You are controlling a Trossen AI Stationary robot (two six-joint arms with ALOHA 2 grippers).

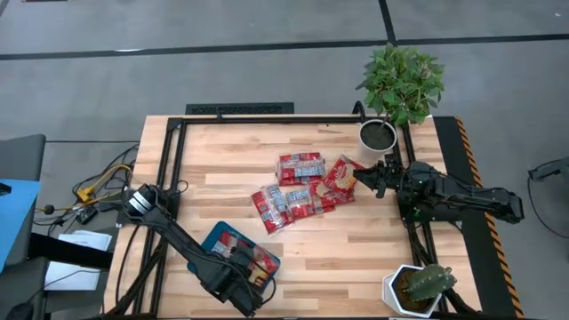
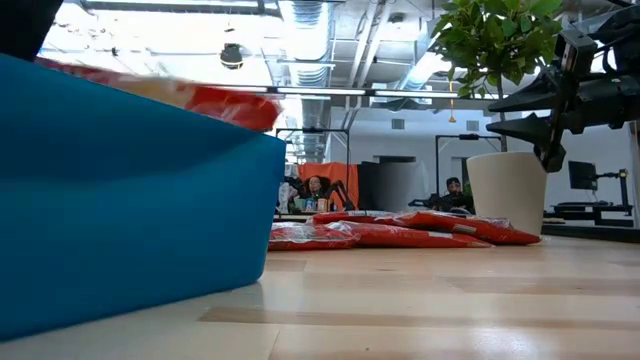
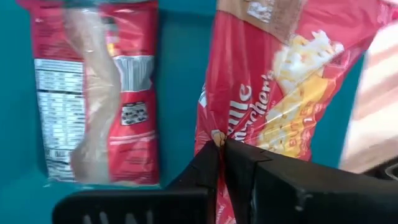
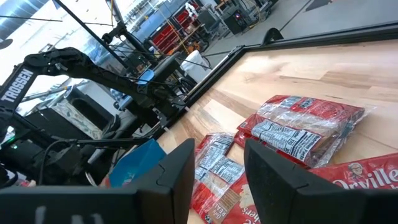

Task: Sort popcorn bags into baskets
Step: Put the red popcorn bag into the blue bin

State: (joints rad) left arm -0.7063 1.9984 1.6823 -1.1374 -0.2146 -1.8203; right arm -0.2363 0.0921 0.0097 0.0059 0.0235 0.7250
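The teal-blue tray (image 1: 216,238) stands near the table's front left and fills the left of the low view (image 2: 130,200). Two red popcorn bags lie in it: one face down (image 3: 96,93) and one face up (image 3: 280,81). My left gripper (image 1: 252,277) is over the tray, shut on the face-up bag. Several more red bags (image 1: 302,187) lie flat in a loose pile at the table's middle and also show in the low view (image 2: 400,232). My right gripper (image 1: 369,178) hovers open above the pile's right side, well above the table (image 2: 520,110), touching nothing (image 4: 217,180). My left gripper pinches the face-up bag at its side edge (image 3: 216,135) between its two shut fingers (image 3: 205,168), coming from above. The bag lies in the tray with one end up over the tray's rim (image 2: 225,103).
A white pot with a leafy green plant (image 1: 391,133) stands at the far right, close behind my right gripper. A white pot with a cactus (image 1: 418,286) stands at the near right corner. A black frame (image 1: 267,120) edges the table. People sit in the room behind (image 2: 315,190).
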